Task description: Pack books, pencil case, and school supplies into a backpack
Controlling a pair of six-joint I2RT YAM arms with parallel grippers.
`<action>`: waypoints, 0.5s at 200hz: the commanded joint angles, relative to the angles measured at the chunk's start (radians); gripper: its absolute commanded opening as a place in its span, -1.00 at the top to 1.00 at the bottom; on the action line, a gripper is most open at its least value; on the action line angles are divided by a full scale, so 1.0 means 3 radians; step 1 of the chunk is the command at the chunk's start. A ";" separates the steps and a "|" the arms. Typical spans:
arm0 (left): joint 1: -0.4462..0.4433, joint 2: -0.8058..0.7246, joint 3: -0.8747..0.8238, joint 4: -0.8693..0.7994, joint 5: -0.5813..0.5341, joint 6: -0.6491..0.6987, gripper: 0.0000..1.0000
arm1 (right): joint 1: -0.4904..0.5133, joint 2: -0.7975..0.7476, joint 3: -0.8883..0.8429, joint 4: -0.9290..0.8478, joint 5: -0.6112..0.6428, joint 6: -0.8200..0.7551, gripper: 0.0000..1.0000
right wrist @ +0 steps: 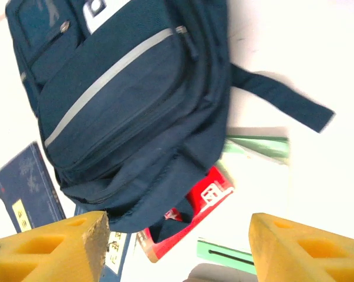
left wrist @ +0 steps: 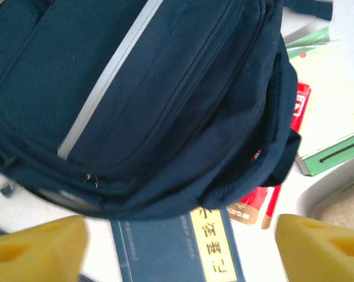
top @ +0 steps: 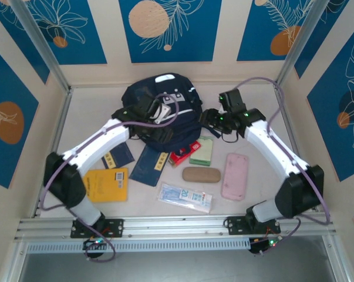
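The left claw (left wrist: pixel 177 251) is spread wide and grips nothing. Its yellow fingertips (left wrist: pixel 39 247) stand far apart, with the navy backpack (left wrist: pixel 153 100) lying just ahead of them. Between the fingertips, a navy book (left wrist: pixel 182 255) with a yellow label pokes out from under the bag's lower edge. Ahead and to this claw's right, the red box (left wrist: pixel 262 205) sits partly tucked beneath the bag, with the pale green pad (left wrist: pixel 332 100) beside it.

The right claw (right wrist: pixel 179 247) is open and empty too. The backpack lies ahead and to its left, one dark strap (right wrist: pixel 282 100) trailing over the white tabletop (right wrist: pixel 317 47). The red box sits just ahead of this claw, half under the bag and resting beside the green pad. A second navy book (right wrist: pixel 27 188) lies far to its left.

Behind both claws, toward the arm bases, lie the orange-yellow book (top: pixel 106 184), the clear packet (top: pixel 185 197), a brown case (top: pixel 201 174) and a pink case (top: pixel 235 176) — all flat on the tabletop.
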 commanded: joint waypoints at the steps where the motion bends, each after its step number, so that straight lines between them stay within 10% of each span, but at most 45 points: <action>1: -0.0009 0.0411 0.0428 -0.0176 0.0200 0.0417 -0.75 | -0.0148 -0.0398 -0.0351 0.0242 0.0004 0.0220 -0.31; 100: -0.0092 0.1273 0.1007 -0.0186 0.0481 0.0507 -0.44 | -0.0553 -0.0797 -0.1151 0.0640 -0.0635 0.0283 -0.32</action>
